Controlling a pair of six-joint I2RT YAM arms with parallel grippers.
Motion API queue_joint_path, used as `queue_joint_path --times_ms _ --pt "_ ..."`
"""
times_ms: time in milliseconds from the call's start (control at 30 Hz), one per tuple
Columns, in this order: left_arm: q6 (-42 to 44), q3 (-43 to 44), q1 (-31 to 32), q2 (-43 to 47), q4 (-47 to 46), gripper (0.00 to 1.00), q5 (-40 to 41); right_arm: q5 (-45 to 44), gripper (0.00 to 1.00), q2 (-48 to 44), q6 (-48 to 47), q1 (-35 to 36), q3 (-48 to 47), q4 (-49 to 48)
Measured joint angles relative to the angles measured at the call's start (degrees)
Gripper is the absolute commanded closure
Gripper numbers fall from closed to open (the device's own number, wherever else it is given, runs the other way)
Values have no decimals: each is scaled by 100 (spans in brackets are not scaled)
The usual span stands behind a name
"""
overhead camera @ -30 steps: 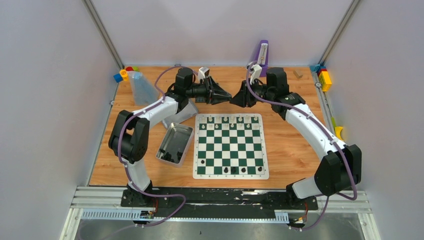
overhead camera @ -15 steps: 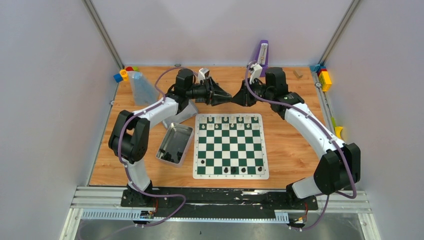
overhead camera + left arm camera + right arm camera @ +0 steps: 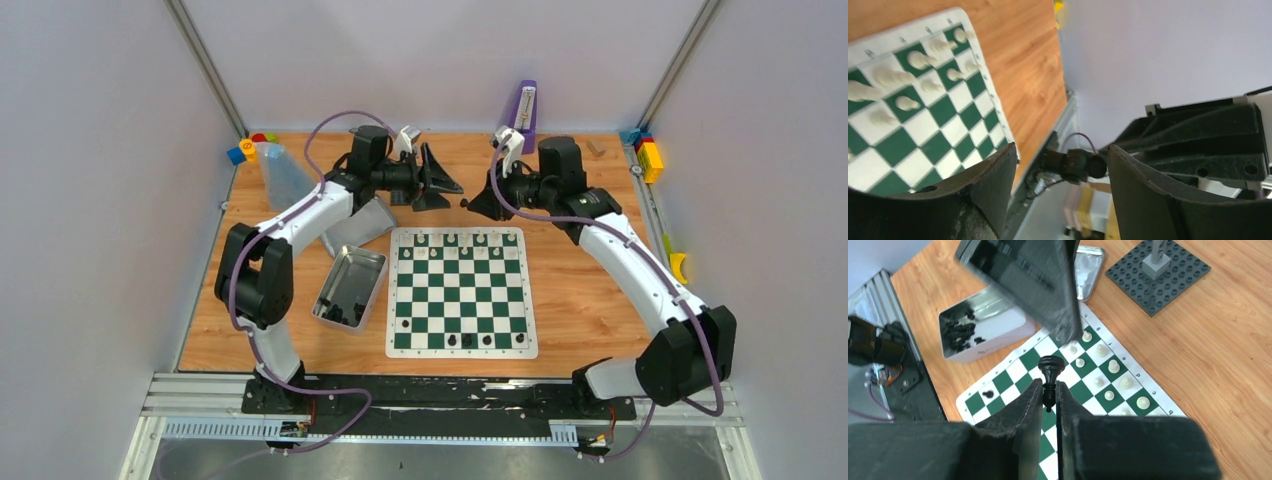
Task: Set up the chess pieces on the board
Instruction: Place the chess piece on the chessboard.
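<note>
The board (image 3: 460, 290) lies mid-table, green and white checks. Cream-white pieces (image 3: 450, 240) stand on its far rows and a few black ones (image 3: 465, 340) on the near row. My right gripper (image 3: 470, 204) hovers just beyond the board's far edge, shut on a black piece. In the right wrist view that gripper (image 3: 1049, 390) pinches the black piece (image 3: 1049, 365) by its upper part, base pointing outward. My left gripper (image 3: 450, 195) is open and empty, just left of it. In the left wrist view the left gripper (image 3: 1062, 152) stands wide apart with nothing between.
A silver tin (image 3: 350, 287) with black pieces in it sits left of the board, its lid (image 3: 368, 222) behind it. A dark studded baseplate with a grey tower (image 3: 1158, 275) is behind the board. A clear bag (image 3: 285, 175), a purple stand (image 3: 525, 105) and coloured bricks (image 3: 648, 155) line the back.
The two grippers met tip to tip. Now the left one has opened, and the right one has the black piece in it.
</note>
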State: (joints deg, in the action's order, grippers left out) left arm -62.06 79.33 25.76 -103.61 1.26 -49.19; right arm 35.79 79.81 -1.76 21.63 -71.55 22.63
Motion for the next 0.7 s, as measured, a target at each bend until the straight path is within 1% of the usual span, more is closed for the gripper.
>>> queue_joint_path --times_ms 67,167,233,333,400,433,500,567,700 --pt "459 208 -111 46 404 22 72 114 100 -168 -385 26 0 251" --pt "1252 573 -439 129 1104 20 243 122 100 -330 -940 214 0 706" --pt "1797 822 -699 175 1563 18 409 42 100 -361 -1294 501 9 1023" --pt "2662 1073 -1075 348 2236 15 752 -291 100 -345 -1810 1202 114 1486" --pt "3239 1123 -1305 555 2656 11 1038 -494 100 -286 -2037 1631 136 1757" --pt "3504 1123 -1401 686 2835 6 1189 -614 100 -227 -2149 1856 133 1873" --pt "4035 1121 -1572 1019 3222 1 1598 -833 100 -24 -2356 2269 92 2140" --pt "4518 1102 -1655 1467 3515 0 2070 -979 100 227 -2503 2562 15 2361" --pt "5233 894 -1659 2500 3775 0 2881 -1421 100 986 -2776 3049 -409 2927"
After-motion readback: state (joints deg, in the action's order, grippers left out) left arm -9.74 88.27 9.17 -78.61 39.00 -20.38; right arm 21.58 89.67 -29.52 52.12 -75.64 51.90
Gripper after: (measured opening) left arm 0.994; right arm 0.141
